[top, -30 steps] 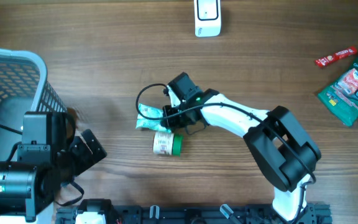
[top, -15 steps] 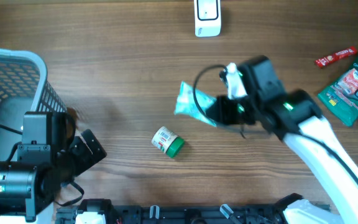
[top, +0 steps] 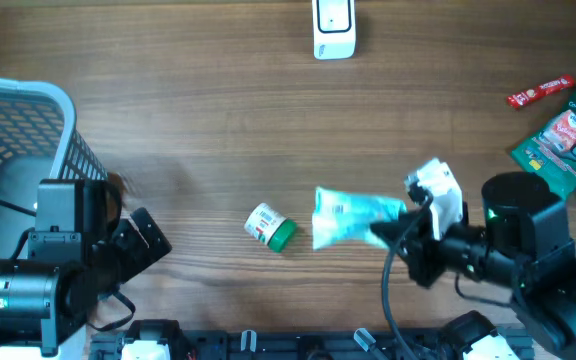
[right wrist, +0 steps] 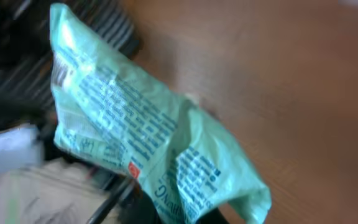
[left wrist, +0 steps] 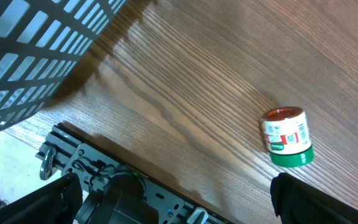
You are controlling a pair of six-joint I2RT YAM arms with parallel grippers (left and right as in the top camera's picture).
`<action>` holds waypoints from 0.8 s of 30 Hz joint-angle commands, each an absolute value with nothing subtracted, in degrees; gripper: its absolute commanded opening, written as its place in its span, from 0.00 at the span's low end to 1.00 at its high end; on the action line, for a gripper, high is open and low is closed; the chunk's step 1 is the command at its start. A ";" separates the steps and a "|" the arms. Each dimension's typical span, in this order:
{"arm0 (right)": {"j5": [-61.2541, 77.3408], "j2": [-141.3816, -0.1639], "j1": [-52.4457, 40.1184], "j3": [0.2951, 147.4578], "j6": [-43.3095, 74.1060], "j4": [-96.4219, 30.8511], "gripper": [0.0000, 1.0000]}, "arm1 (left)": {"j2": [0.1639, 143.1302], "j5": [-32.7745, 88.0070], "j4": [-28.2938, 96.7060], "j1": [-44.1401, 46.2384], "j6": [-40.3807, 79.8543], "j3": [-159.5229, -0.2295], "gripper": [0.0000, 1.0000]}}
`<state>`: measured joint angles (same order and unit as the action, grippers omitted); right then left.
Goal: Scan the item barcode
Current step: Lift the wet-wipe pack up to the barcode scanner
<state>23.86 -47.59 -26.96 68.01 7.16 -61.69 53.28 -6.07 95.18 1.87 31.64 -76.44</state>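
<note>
A crumpled teal packet [top: 351, 216] with blue print hangs above the table right of centre. My right gripper [top: 394, 231] is shut on its right end. In the right wrist view the packet [right wrist: 148, 143] fills most of the blurred frame, printed side facing the camera; I see a barcode near its left end. A white scanner [top: 333, 28] stands at the far edge, centre. My left gripper [top: 136, 243] rests at the front left, open, with nothing between its fingers [left wrist: 298, 198].
A small jar with a green lid [top: 269, 227] [left wrist: 286, 137] lies on its side just left of the packet. A grey plastic basket [top: 18, 130] [left wrist: 36, 50] stands far left. A green pouch [top: 568, 135] and a red stick [top: 540, 91] lie far right.
My right arm lifted the teal packet from beside the jar, swung it right and back, then brought it toward the front right. The jar shifted slightly. The left arm stayed still.
</note>
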 commanded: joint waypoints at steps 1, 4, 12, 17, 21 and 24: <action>6.20 -51.90 -26.98 66.46 6.00 -54.57 0.05 | 53.23 -5.78 95.20 2.02 32.21 -76.66 1.00; 2.42 -59.66 -26.98 66.46 -8.21 -43.97 0.04 | 53.23 -5.78 95.20 2.02 32.21 -76.66 1.00; -19.03 -82.11 -27.00 66.46 -42.28 -30.33 0.04 | 53.23 -5.78 95.20 2.02 32.21 -76.66 1.00; -35.59 -94.63 -26.79 66.46 -67.75 3.44 0.05 | 53.23 -5.78 95.20 2.02 32.21 -76.66 1.00; -37.17 -106.34 -23.51 66.50 -95.96 36.01 0.05 | 53.23 -5.80 95.20 2.02 32.21 -76.66 1.00; -30.04 -115.18 -20.88 70.30 -98.94 43.13 0.05 | 53.23 -5.78 95.20 2.02 32.21 -76.66 1.00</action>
